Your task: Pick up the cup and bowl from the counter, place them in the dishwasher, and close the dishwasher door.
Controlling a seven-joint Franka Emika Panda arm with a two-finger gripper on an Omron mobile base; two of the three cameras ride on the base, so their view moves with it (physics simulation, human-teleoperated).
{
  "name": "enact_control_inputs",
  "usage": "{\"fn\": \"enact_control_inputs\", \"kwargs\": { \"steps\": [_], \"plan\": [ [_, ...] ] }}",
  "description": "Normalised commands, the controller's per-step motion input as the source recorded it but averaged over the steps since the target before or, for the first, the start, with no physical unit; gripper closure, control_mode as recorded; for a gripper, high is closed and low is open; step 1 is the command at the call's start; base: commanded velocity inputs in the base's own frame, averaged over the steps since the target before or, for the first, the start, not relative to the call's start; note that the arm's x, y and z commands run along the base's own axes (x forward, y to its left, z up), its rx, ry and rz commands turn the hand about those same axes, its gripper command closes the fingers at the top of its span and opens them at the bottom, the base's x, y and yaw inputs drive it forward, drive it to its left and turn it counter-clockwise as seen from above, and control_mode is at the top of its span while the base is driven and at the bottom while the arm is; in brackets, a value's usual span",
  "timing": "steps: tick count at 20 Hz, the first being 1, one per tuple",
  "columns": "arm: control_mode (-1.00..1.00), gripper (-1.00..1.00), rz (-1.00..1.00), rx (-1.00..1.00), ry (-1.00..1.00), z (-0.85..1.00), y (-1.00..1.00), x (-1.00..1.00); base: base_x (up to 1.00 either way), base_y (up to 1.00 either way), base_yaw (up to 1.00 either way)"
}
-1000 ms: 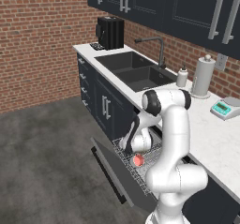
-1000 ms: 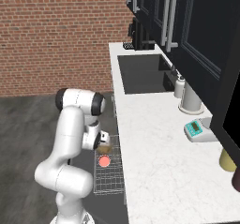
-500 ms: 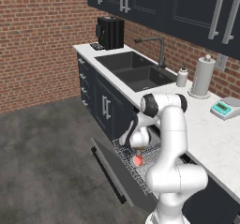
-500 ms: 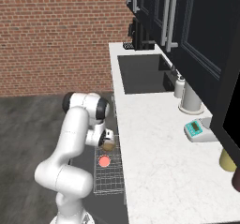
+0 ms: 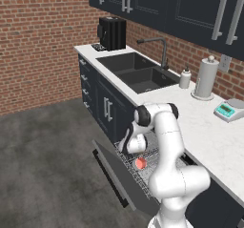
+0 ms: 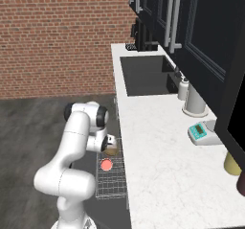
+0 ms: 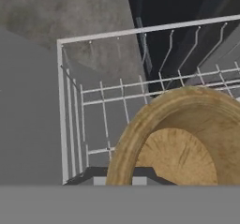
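My gripper (image 6: 108, 144) is shut on the brown wooden bowl (image 6: 112, 151), holding it just above the dishwasher's grey-white wire rack (image 6: 113, 186). In the hand view the bowl (image 7: 187, 141) looms large, tilted, with the rack (image 7: 89, 120) under it. The white cup with the red-pink inside (image 5: 141, 163) lies on its side in the rack, just beside the held bowl, and the right base view also shows the cup (image 6: 106, 165). The dishwasher door (image 5: 116, 174) hangs dropped open in front of the rack. From the left base view my gripper (image 5: 135, 145) hides most of the bowl.
The white counter (image 5: 209, 131) carries a paper towel roll (image 5: 205, 77), a soap bottle (image 5: 185, 78), a small scale (image 5: 228, 110) and a black coffee machine (image 5: 112, 33). A dark sink (image 5: 138, 72) is set into it. A yellow jar (image 6: 233, 163) stands at the near right.
My hand has carried the bowl a little lower and along the rack, closer to the wires. The cup has stayed where it was.
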Motion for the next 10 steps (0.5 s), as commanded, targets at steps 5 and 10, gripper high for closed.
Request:
{"fn": "enact_control_inputs", "kwargs": {
  "steps": [5,10],
  "plan": [
    [-1.00,1.00,0.00,-0.01,0.00,-0.14,0.10,0.12,0.00,0.00,0.00],
    [-1.00,1.00,0.00,0.00,0.03,-0.28,0.00,0.00,0.00,0.00,0.00]
  ]
}}
